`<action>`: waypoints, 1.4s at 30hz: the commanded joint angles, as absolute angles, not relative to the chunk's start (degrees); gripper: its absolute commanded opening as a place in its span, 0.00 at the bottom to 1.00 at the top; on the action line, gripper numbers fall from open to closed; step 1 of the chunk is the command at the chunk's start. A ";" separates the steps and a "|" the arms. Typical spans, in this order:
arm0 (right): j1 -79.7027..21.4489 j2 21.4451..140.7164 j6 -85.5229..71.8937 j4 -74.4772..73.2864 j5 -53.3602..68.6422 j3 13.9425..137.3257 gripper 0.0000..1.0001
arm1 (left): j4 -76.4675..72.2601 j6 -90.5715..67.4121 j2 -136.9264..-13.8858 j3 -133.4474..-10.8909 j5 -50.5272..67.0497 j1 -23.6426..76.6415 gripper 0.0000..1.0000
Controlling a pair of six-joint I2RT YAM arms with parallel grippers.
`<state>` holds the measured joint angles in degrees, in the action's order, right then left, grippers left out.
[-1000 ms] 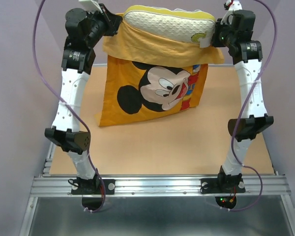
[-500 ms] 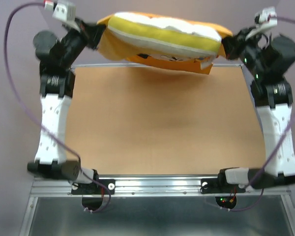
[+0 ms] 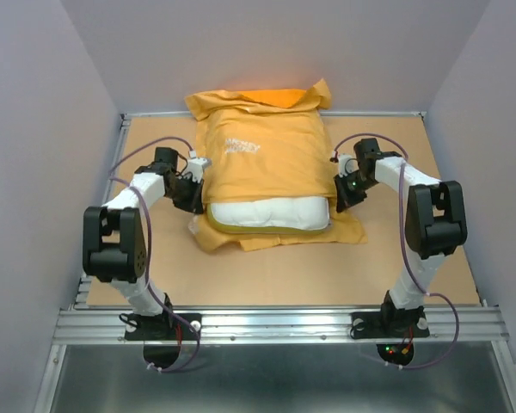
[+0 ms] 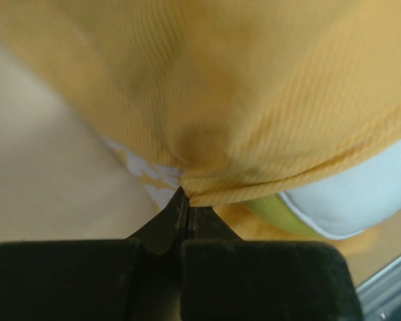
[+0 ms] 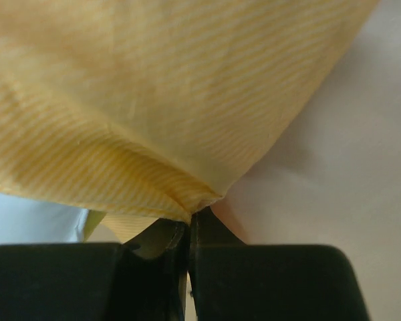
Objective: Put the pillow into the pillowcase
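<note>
Top external: pillowcase [image 3: 262, 159] is laid flat on the worktop [image 3: 267, 275], small white print up, mouth towards the arms. Pillow [image 3: 271, 213] is housed mostly inside. A white strip with yellow piping is exposed at the mouth (the case's lower flap is spread out under it). Left claw [image 3: 199, 194] is placed at the left corner of the mouth, right claw [image 3: 338, 191] at the right corner. Left wrist: fingers are pressed together and the orange hem is pinched at the tips. White pillow edge is seen just beside it, to the right. Right wrist: same picture, a fold of hem is clamped between closed fingers, with bare worktop seen on the right.
</note>
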<state>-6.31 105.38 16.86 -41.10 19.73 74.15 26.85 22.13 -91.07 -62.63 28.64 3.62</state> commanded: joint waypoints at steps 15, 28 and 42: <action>-2.64 80.09 43.92 -49.92 14.49 59.87 1.00 | 44.46 60.34 -77.20 -62.35 26.01 -5.89 0.99; -8.78 90.70 42.02 -45.71 19.25 53.44 1.00 | 36.05 68.37 -73.30 -44.57 26.98 -5.89 0.99; -10.28 94.13 31.47 -36.74 18.11 45.70 0.01 | 24.96 66.61 -86.66 -42.55 26.37 -2.38 0.99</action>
